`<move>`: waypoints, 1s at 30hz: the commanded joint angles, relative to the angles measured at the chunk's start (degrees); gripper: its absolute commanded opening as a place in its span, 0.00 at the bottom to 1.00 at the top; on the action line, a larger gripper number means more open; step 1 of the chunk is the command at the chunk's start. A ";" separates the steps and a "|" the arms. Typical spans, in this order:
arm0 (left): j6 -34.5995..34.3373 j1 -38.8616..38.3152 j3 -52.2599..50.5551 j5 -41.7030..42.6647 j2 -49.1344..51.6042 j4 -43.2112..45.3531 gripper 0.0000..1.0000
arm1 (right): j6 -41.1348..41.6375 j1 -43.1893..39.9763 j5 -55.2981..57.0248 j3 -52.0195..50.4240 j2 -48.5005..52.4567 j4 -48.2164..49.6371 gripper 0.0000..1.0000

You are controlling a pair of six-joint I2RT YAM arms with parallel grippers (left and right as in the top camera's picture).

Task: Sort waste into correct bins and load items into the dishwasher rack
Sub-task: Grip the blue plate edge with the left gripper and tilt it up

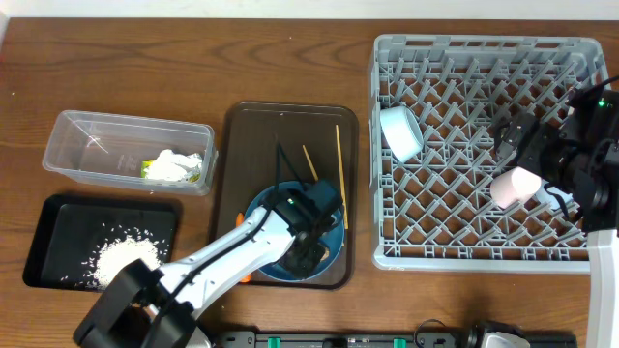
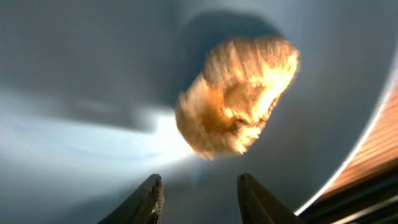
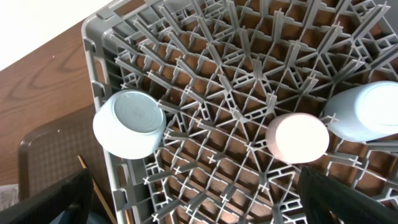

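Note:
A brownish food scrap (image 2: 236, 93) lies on the large blue plate (image 2: 74, 124), just ahead of my left gripper (image 2: 200, 193). Its jaws stand apart with nothing between them. From overhead, the left gripper (image 1: 314, 246) hovers low over the plate (image 1: 259, 215) on the brown tray. My right gripper (image 3: 199, 199) hangs open over the grey dishwasher rack (image 3: 230, 93), and from overhead it (image 1: 517, 145) holds nothing. In the rack sit a pale bowl (image 3: 129, 124), a pink cup (image 3: 297, 137) and a light blue cup (image 3: 367, 112). Two chopsticks (image 1: 340, 174) lie on the tray.
The clear tub (image 1: 87, 135) at the left holds a crumpled wrapper (image 1: 174, 166). In front of it, the black tray (image 1: 58, 232) holds white rice (image 1: 121, 259). The brown serving tray (image 1: 251, 126) sits between the bins and the rack (image 1: 464, 58).

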 commanded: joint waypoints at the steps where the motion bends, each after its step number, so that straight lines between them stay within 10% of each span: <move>1: -0.55 -0.07 2.21 0.87 -2.54 0.11 0.41 | -0.26 -0.79 -0.24 0.17 0.04 -0.02 0.98; 30: -29.55 -0.70 3.82 7.39 6.21 20.68 0.40 | 0.20 -0.74 -0.31 0.20 0.04 0.07 0.98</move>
